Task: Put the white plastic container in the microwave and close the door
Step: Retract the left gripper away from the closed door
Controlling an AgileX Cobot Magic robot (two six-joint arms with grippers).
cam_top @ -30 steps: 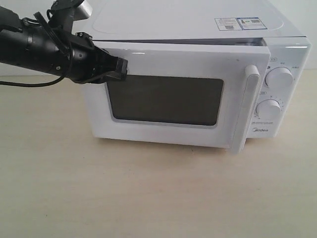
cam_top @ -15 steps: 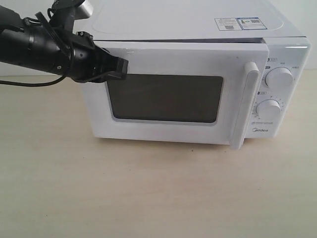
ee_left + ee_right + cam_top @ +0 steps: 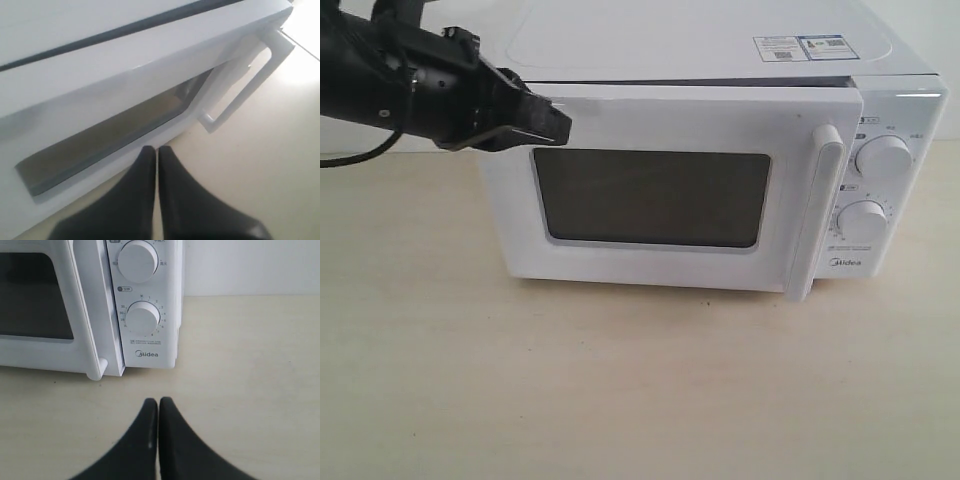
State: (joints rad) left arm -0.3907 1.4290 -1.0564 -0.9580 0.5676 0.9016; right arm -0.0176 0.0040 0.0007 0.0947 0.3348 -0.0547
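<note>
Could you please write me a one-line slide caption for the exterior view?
Shut left gripper beside the upper left corner of the microwave's door, which looks slightly ajar.

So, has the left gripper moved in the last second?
Yes. The left gripper has risen, clear of the door window's upper corner.

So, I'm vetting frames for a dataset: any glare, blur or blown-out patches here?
Exterior view: even light, sharp, small highlights on the microwave. Left wrist view: corner beyond the door handle is blown out, left claw slightly blurred. Right wrist view: evenly lit, dial numbers legible.
</note>
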